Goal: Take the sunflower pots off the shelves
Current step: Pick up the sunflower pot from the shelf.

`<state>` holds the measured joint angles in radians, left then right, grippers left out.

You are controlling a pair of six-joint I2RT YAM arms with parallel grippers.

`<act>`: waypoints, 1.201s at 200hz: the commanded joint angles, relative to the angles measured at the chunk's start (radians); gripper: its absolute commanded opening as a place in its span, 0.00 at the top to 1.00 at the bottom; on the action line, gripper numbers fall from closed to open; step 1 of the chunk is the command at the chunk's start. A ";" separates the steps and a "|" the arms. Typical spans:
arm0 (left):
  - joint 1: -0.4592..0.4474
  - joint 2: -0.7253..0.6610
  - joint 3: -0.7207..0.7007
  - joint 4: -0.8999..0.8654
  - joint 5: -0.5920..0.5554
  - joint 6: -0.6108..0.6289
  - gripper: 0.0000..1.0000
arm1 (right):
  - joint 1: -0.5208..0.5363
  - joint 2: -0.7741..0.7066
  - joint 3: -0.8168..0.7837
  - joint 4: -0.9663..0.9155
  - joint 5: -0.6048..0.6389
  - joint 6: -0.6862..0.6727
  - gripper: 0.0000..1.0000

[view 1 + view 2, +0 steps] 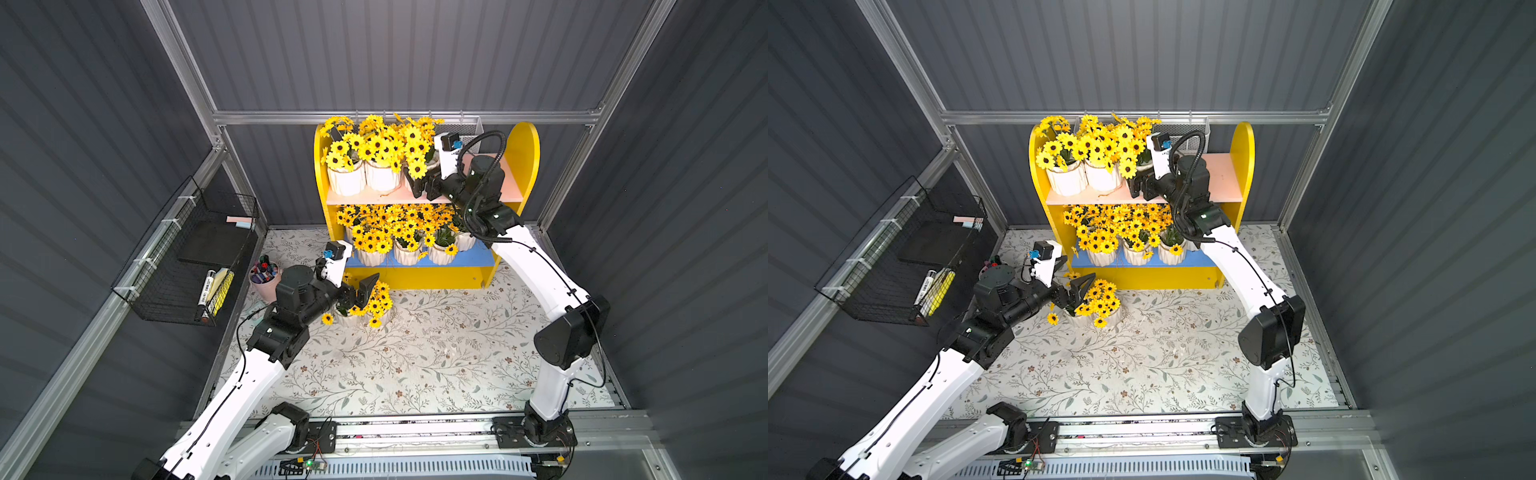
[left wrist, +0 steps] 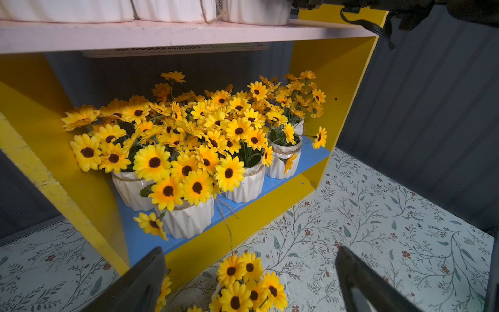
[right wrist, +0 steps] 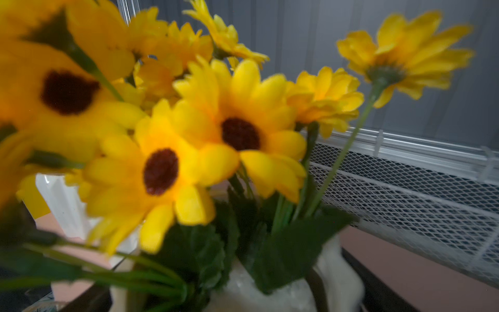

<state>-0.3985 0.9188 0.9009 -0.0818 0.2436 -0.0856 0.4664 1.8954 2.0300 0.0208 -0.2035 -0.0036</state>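
Observation:
The yellow shelves [image 1: 525,145] stand at the back of the table. Two white ribbed sunflower pots [image 1: 347,180] show on the pink upper board, with a third [image 3: 270,294] beside them. My right gripper [image 1: 422,185] is open, its fingers on either side of that third pot, whose blooms fill the right wrist view. Several more pots [image 2: 189,218] crowd the blue lower board. Two sunflower pots stand on the table in front of the shelves. My left gripper [image 2: 249,251] hangs open just above their flowers, holding nothing.
A pink cup of markers [image 1: 266,278] stands left of my left arm. A black wire rack [image 1: 191,257] hangs on the left wall. A white mesh basket [image 3: 405,189] sits behind the upper board. The floral cloth [image 1: 415,353] covers the table.

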 commanded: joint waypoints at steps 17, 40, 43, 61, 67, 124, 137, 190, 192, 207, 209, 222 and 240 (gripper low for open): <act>-0.003 -0.018 -0.010 0.016 0.013 0.020 0.00 | -0.012 0.028 0.032 0.004 0.007 -0.016 0.01; -0.003 -0.018 -0.010 0.016 0.015 0.026 0.01 | -0.012 0.031 0.028 0.014 -0.003 -0.018 0.01; -0.003 -0.019 -0.009 0.016 0.016 0.026 0.00 | -0.012 0.031 0.026 0.015 -0.003 -0.019 0.02; -0.003 -0.022 -0.013 0.017 0.010 0.027 0.00 | -0.013 0.025 0.011 0.030 -0.017 -0.031 0.11; -0.003 -0.022 -0.014 0.017 0.010 0.027 0.00 | -0.013 0.021 0.004 0.034 -0.024 -0.034 0.16; -0.003 -0.020 -0.012 0.021 0.016 0.038 0.00 | -0.012 -0.035 -0.066 0.096 0.013 -0.049 1.00; -0.003 -0.020 -0.011 0.020 0.014 0.040 0.00 | -0.015 -0.060 -0.104 0.138 0.031 -0.049 1.00; -0.003 -0.013 -0.016 0.027 0.020 0.042 0.01 | -0.055 -0.158 -0.190 0.231 0.060 0.023 1.00; -0.003 -0.012 -0.015 0.028 0.021 0.041 0.01 | -0.057 -0.162 -0.194 0.234 0.060 0.025 1.00; -0.003 -0.006 -0.012 0.030 0.021 0.038 0.01 | -0.075 -0.192 -0.220 0.248 0.048 0.043 1.00; -0.003 -0.005 -0.010 0.029 0.021 0.038 0.00 | -0.077 -0.197 -0.224 0.249 0.047 0.043 1.00; -0.003 -0.002 -0.012 0.031 0.022 0.036 0.01 | -0.087 -0.217 -0.243 0.255 0.046 0.042 1.00; -0.003 0.002 -0.012 0.034 0.025 0.033 0.01 | -0.095 -0.243 -0.261 0.254 0.041 0.042 1.00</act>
<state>-0.3985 0.9150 0.8936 -0.0742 0.2508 -0.0597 0.3832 1.7237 1.7714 0.1608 -0.1638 0.0257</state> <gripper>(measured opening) 0.994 0.932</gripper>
